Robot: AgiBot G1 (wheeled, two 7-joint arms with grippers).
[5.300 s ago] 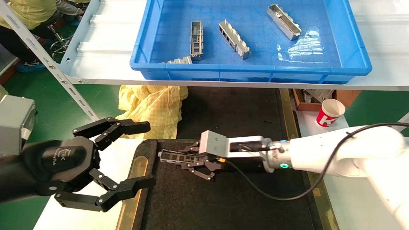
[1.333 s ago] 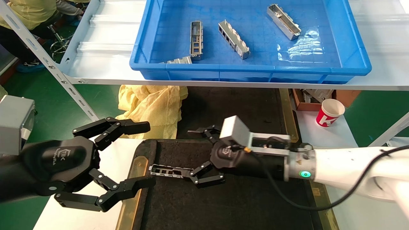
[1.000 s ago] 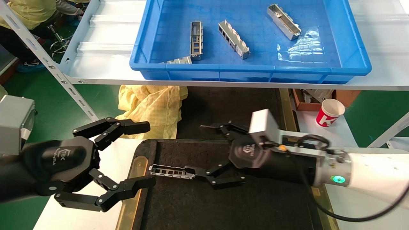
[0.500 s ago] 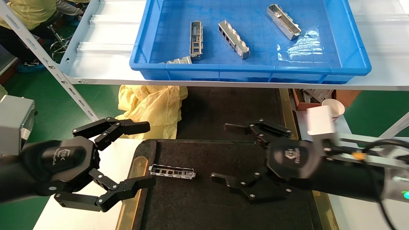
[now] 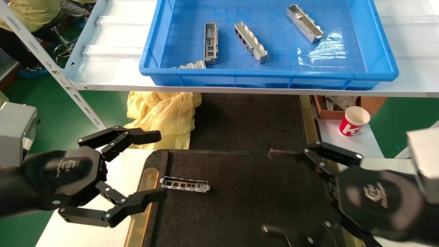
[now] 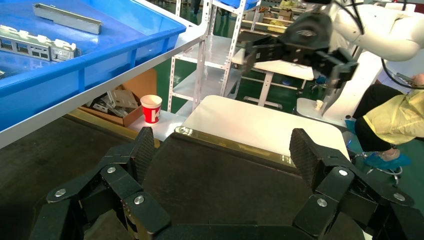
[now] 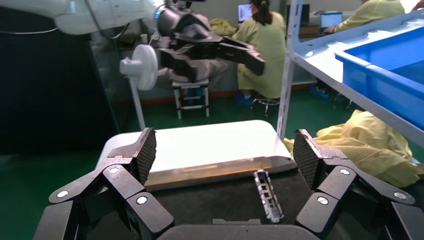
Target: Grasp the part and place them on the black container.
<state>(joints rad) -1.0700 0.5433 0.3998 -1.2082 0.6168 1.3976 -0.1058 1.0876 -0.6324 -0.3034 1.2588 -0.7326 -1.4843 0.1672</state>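
Right gripper (image 5: 274, 192) gapes (empty); perforated silver part (image 5: 185, 184) lies on matte black container (image 5: 240, 206).

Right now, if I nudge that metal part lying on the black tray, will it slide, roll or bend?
The part looks like thin perforated sheet metal, so probably light and easily bent if squeezed. It lies flat, so rolling seems unlikely. The black tray looks rough and matte, so it would likely drag, not glide. The right claw is open, off it.
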